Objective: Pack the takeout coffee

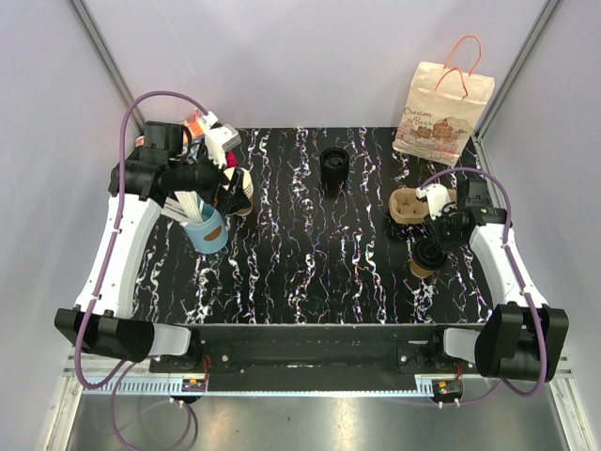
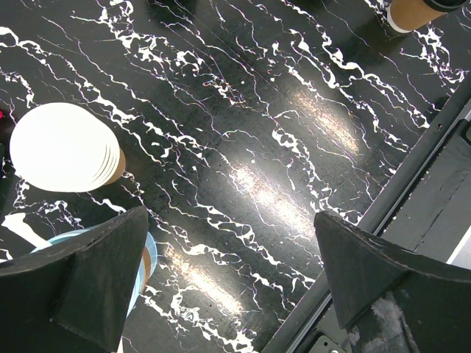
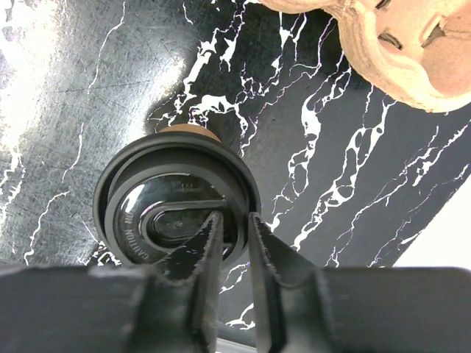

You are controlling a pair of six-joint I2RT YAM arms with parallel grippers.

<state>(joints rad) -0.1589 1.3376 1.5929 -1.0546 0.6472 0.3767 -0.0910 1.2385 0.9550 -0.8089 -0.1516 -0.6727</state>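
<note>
The takeout coffee (image 3: 173,202), a brown paper cup with a black lid, is on the right side of the table (image 1: 425,259). My right gripper (image 3: 234,218) is just starting to open at the lid's rim, holding nothing; in the top view the gripper (image 1: 439,237) is just above the cup. The cup is not lifted. The brown cup tray (image 1: 409,205) lies just behind it, and its edge shows in the right wrist view (image 3: 397,51). My left gripper (image 2: 229,217) is open and empty, high at the far left (image 1: 222,184). The coffee also shows in the left wrist view (image 2: 412,11).
A blue cup (image 1: 208,229) with white sticks and a stack of lidless paper cups (image 1: 242,193) stand under the left arm. A black lid stack (image 1: 333,165) sits at the back centre. A printed paper bag (image 1: 443,111) stands at the back right corner.
</note>
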